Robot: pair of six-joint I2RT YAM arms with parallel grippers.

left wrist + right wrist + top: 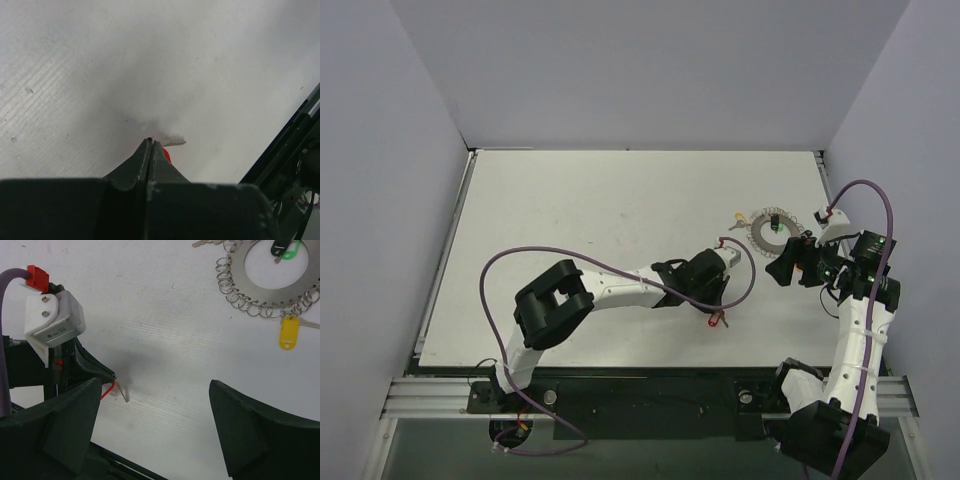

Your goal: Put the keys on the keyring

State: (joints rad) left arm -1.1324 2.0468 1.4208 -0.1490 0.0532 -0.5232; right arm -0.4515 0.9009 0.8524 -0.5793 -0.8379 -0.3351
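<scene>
Here, the left gripper [151,142] is pinching a red key [172,143] in shut jaws.
Nearby, the right gripper [155,390] is hanging wide open, empty, near the keyring [270,296].

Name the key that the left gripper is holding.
The red key, pinched in the shut left gripper. The yellow key and green key lie at the keyring, untouched.

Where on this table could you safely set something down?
The table is bare at far left, between the wall and the left arm. The right side is crowded: keyring, right gripper, and left gripper pinching a red key.
</scene>
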